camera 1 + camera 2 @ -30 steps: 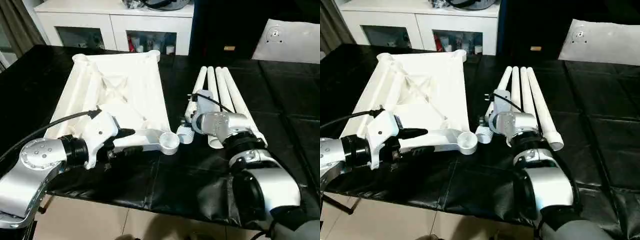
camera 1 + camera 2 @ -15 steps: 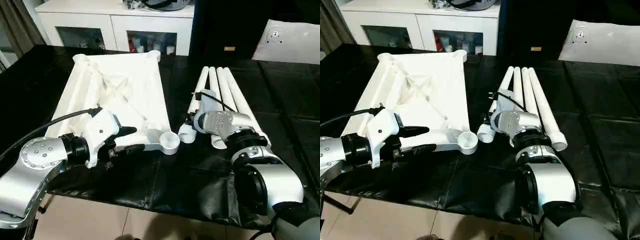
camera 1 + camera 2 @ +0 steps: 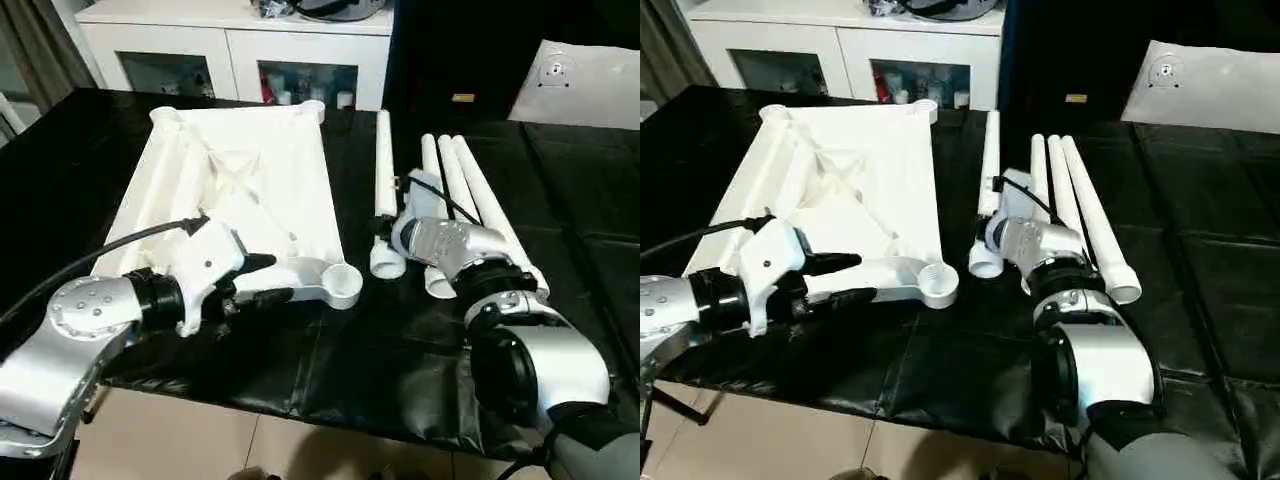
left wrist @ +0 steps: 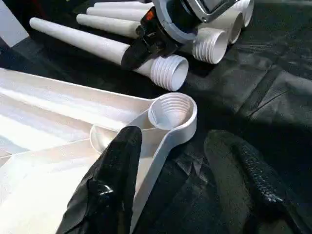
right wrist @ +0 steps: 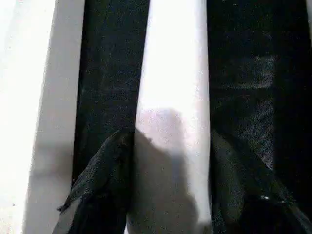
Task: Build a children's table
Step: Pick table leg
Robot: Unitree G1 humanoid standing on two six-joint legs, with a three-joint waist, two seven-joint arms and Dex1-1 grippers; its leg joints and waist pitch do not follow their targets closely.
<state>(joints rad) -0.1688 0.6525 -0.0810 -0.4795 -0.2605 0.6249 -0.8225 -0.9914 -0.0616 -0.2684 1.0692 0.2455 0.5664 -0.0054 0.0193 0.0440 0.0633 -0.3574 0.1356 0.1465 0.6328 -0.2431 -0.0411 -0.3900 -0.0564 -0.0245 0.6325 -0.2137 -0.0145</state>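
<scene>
My right gripper (image 5: 170, 195) has its two fingers clamped on one leg (image 3: 384, 190), one finger on each flank. The leg's long axis runs from 12 to 6 o'clock on the black mat (image 3: 400, 350), threaded end (image 4: 168, 72) at 6 o'clock, narrow end at 12. My right wrist view shows finger contact on the tube; the head views show the fingers there too.

My left gripper (image 4: 180, 165) has its fingers apart, straddling the near arm of the tabletop (image 3: 240, 180), one finger (image 4: 112, 175) hovering over the white plastic, the other over the mat. The tabletop lies ribbed side up, long axis 12 to 6 o'clock, at 9 o'clock from the held leg.

My left wrist view shows the threaded corner socket (image 4: 173, 111) just beside the leg's threaded end, not touching.

Three further legs (image 3: 470, 200) lie at 3 o'clock from the held one, side by side.
</scene>
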